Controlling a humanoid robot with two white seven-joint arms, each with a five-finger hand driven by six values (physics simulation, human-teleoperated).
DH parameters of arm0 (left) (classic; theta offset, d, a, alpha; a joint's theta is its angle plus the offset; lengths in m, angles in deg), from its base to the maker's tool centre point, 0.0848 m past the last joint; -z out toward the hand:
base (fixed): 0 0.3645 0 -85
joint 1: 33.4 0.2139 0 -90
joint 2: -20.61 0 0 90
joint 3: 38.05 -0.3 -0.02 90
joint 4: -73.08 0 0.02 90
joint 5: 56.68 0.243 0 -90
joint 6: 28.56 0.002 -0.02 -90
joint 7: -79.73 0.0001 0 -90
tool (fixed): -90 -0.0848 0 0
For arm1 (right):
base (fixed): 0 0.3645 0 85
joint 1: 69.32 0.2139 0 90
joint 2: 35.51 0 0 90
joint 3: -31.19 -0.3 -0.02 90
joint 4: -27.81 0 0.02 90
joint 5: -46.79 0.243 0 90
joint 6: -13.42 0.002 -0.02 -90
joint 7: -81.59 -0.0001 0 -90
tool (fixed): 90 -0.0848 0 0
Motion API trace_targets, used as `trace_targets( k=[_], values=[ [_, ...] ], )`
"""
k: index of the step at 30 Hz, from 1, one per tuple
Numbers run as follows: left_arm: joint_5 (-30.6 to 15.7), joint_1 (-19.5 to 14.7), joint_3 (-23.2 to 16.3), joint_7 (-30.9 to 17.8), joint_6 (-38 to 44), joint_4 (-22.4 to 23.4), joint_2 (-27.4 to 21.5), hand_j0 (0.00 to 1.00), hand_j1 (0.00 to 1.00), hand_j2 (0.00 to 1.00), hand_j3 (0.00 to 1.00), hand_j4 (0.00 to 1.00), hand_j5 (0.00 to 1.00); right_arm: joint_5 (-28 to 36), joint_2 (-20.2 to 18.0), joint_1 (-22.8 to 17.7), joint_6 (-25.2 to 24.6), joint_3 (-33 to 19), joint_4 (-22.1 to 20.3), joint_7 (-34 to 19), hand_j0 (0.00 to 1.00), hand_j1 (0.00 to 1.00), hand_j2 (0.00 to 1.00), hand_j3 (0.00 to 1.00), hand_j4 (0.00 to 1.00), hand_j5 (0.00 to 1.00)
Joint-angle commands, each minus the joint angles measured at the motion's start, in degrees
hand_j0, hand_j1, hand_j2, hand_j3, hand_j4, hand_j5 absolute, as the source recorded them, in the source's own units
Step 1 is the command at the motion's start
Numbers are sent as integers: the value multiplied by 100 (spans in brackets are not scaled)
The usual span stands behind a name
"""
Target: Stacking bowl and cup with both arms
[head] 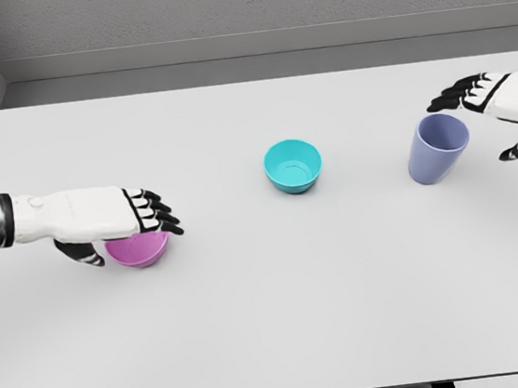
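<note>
Care matters now: the left robot hand (145, 216) arches over the pink bowl (137, 250), fingers curled loosely, grip unconfirmed, and should close evenly on the rim. Right of the teal bowl (292, 166), the right robot hand (503, 115) spreads open beside the upright lavender cup (438, 148).

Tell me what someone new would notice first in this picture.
Three bright vessels on the white table: a teal bowl mid-table, a lavender cup to its right, a pink bowl at left. The left hand covers the pink bowl; the right hand opens beside the cup.
</note>
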Motion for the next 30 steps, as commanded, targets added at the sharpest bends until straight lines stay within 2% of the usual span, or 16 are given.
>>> trace_targets(
  k=[1, 5, 10, 13, 20, 22, 30],
  values=[
    [17, 0, -10, 2, 14, 182, 94, 100, 100, 100, 100, 100, 100, 195, 62, 0, -9, 42, -6, -63, 100, 100, 100, 100, 100, 100],
    [35, 18, -10, 2, 14, 244, 103, 100, 100, 100, 100, 100, 100, 389, 70, 18, -9, 77, 3, -449, 100, 100, 100, 100, 100, 100],
    [35, 35, -10, 2, 14, 323, 120, 100, 100, 100, 100, 100, 100, 486, 123, 158, -9, 68, 55, -458, 100, 100, 100, 100, 100, 100],
    [44, 35, -10, 2, 14, 358, 129, 100, 100, 100, 100, 100, 100, 486, 255, 281, -9, 77, 257, -467, 100, 100, 100, 100, 100, 100],
    [123, 35, -10, 2, 14, 569, 278, 100, 100, 100, 100, 100, 100, 433, 642, 316, -9, 77, 635, -493, 100, 100, 100, 100, 100, 100],
    [123, 35, -10, 2, 14, 569, 287, 100, 100, 100, 100, 100, 100, 433, 747, 316, -9, 77, 732, -651, 100, 100, 100, 100, 100, 100],
    [202, 44, -10, 2, 14, 780, 428, 100, 100, 100, 100, 100, 100, 442, 888, 334, -9, 94, 908, -660, 100, 100, 100, 100, 100, 100]
  ],
)
